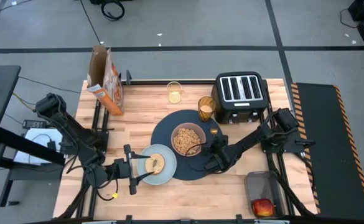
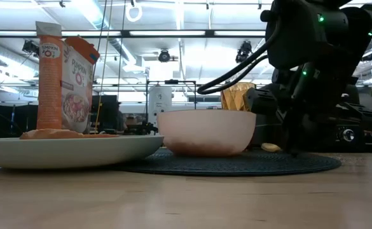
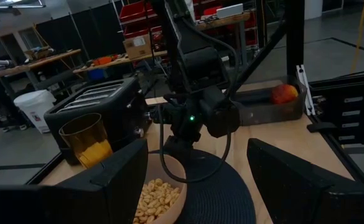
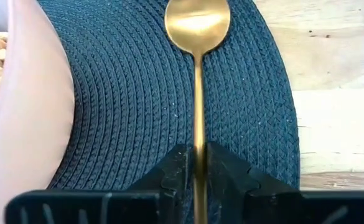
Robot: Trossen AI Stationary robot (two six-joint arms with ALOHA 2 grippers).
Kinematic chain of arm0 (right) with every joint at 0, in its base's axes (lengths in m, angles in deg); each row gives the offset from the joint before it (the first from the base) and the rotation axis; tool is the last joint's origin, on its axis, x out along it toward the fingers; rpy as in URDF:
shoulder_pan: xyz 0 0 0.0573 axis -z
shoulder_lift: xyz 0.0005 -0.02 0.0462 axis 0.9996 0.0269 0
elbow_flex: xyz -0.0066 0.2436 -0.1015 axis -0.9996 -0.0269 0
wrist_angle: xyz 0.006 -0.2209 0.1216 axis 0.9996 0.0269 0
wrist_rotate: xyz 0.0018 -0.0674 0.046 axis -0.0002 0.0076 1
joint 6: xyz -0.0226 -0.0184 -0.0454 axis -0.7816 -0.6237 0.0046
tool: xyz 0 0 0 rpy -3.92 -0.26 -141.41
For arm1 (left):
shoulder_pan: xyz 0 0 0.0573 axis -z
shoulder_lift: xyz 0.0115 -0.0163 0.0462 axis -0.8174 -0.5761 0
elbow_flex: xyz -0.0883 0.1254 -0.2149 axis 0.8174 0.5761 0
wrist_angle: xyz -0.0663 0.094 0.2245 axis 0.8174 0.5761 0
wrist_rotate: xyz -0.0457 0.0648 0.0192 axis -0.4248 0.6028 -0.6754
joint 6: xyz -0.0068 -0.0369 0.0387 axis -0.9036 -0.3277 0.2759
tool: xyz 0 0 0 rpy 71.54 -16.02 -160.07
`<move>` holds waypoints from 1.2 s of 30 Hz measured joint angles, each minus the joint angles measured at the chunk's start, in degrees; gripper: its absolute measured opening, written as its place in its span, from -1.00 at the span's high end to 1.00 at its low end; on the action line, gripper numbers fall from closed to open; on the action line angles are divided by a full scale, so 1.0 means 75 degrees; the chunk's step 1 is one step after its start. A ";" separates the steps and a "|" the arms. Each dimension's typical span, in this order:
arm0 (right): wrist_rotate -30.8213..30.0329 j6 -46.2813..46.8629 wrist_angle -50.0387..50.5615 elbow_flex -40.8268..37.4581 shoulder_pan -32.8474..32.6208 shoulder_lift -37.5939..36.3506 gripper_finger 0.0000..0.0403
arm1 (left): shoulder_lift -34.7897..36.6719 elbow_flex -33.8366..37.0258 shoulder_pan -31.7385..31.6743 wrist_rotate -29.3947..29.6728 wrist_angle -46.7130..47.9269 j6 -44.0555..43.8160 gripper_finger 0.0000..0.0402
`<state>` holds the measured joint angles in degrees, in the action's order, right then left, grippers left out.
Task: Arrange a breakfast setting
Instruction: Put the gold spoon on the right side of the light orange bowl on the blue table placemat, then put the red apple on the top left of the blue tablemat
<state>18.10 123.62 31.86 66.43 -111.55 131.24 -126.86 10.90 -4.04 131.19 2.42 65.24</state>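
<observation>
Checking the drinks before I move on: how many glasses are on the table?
2. A small clear glass stands near the far edge, between the cereal box and the toaster. An amber tumbler stands beside the toaster, at the mat's far rim. None seems hidden.

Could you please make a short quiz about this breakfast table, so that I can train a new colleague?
1. True or false: the pink bowl on the dark-blue mat is empty.
2. What lies between the fingers of the right gripper? A) bagel B) gold spoon C) red apple
3. Fill in: the bagel lies on the pale-blue ____, close in front of the left gripper.

Key
1. False: it holds cereal.
2. B. The handle runs between the fingers, and the spoon's bowl lies on the mat beside the pink bowl.
3. plate.
</observation>
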 joint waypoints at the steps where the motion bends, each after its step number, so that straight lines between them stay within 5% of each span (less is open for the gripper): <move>1: 0.0002 0.0001 -0.0004 0.0000 0.0006 0.0000 0.62 | 0.0000 0.0000 0.0000 0.0000 0.0001 0.0000 -0.40; 13: 0.0058 -0.0189 0.0410 -0.0001 -0.0009 -0.0310 0.44 | 0.0000 0.0000 0.0003 0.0000 0.0000 -0.0066 -0.40; 21: 0.0255 -0.0986 0.1573 0.0266 -0.0304 -0.1427 0.43 | 0.0000 0.0000 0.0029 -0.0002 0.0003 -0.0337 -0.40; 26: 0.2885 -0.4021 0.2364 0.1232 -0.0648 -0.2297 0.43 | 0.0000 0.0000 0.0026 -0.0003 0.0079 -0.0337 -0.40; 31: 0.5325 -0.4135 0.3096 0.1993 -0.1133 -0.2802 0.37 | 0.0000 0.0000 0.0023 -0.0003 0.0087 -0.0363 -0.40; 36: 0.5770 -0.3401 0.3427 0.1919 -0.2114 -0.3013 0.11 | 0.0000 0.0000 0.0023 0.0000 0.0114 -0.0401 -0.40</move>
<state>61.38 98.11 57.57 80.82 -127.41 108.64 -126.86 10.90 -3.87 131.19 3.28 62.23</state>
